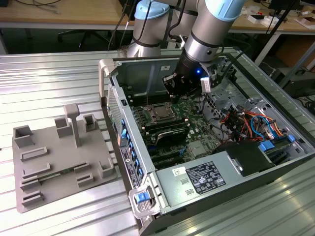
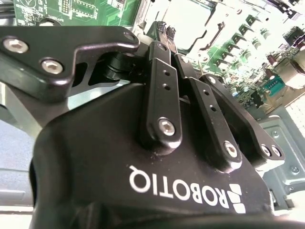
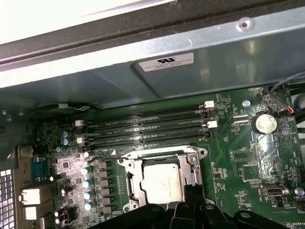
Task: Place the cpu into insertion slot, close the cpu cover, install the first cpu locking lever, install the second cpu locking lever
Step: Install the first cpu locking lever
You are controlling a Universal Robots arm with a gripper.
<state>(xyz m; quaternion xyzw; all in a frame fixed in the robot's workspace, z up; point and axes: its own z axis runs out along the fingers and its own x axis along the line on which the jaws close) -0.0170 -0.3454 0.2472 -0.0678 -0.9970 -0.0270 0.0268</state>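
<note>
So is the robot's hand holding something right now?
Nothing that I can see. The gripper is shut with nothing between its tips, close beside the cpu cover.

One robot arm (image 1: 216, 24) carrying one tool (image 1: 175, 93) stands over one open computer case (image 1: 110, 73) on one ribbed metal desk (image 1: 49, 78). Inside the case: one green motherboard (image 3: 238, 162), one cpu (image 3: 162, 183) framed by one cpu cover (image 3: 159, 156), four long black memory slots (image 3: 143, 126) side by side in the first wrist view, one round coin cell (image 3: 264, 123), and one white label (image 3: 166, 62) on the case wall. One boxed power supply (image 1: 197, 182) fills the near corner. Beside the case lies one grey fixture plate (image 1: 54, 162) bearing one tall upright post (image 1: 74, 123).
</note>
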